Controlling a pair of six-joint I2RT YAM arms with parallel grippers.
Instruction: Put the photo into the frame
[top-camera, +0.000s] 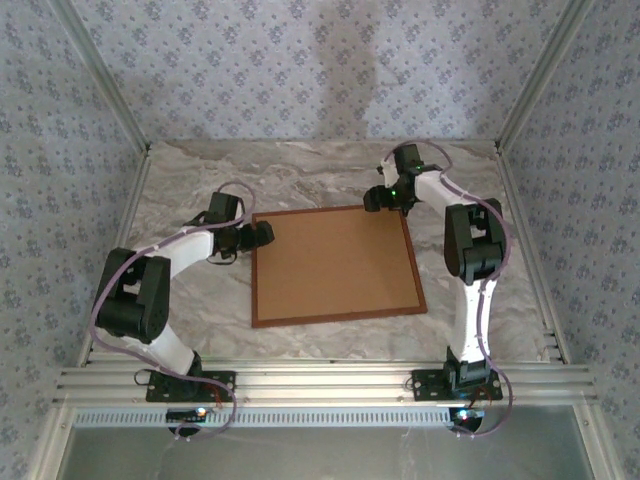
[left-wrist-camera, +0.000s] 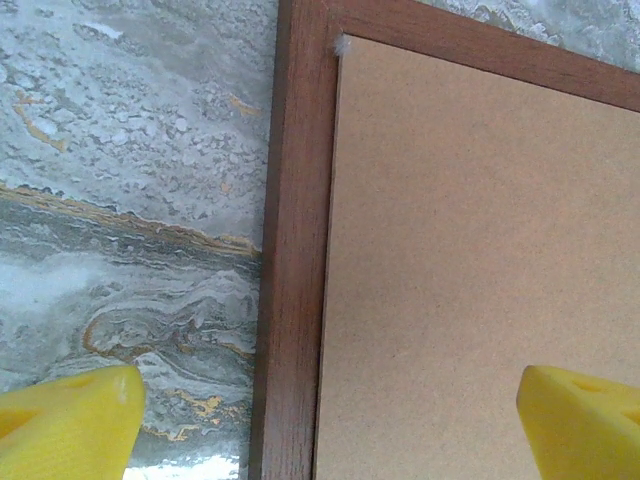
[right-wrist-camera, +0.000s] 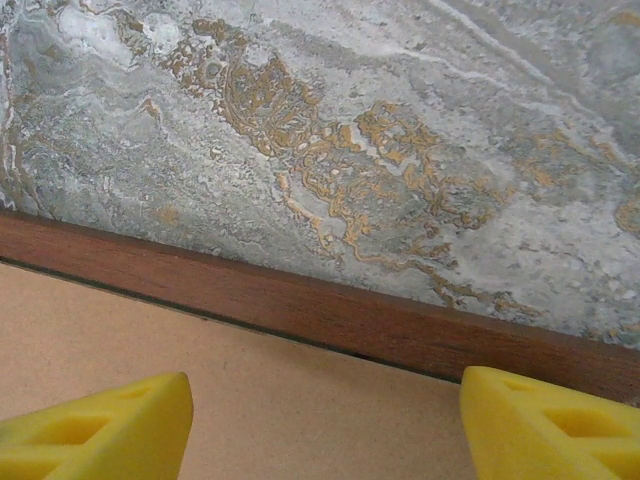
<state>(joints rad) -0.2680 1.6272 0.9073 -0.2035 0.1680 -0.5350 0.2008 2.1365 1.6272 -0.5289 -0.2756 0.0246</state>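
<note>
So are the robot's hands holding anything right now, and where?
Nothing is held. The left gripper and right gripper are both open at the frame's edges, pinching nothing.

Both arms rise from the near edge of the worktop and fold at the elbow. The left arm (top-camera: 140, 300) reaches in toward the middle. The left claw (top-camera: 258, 235) points right, its yellow fingers (left-wrist-camera: 65, 425) spread wide and empty. The right arm (top-camera: 470, 250) stretches toward the far edge. The right claw (top-camera: 375, 198) points left, its fingers (right-wrist-camera: 95, 430) also parted and holding nothing.

reddish-brown frame (left-wrist-camera: 290, 250), tan backing board (top-camera: 335, 265), grey-gold marbled table (top-camera: 300, 170)
</note>
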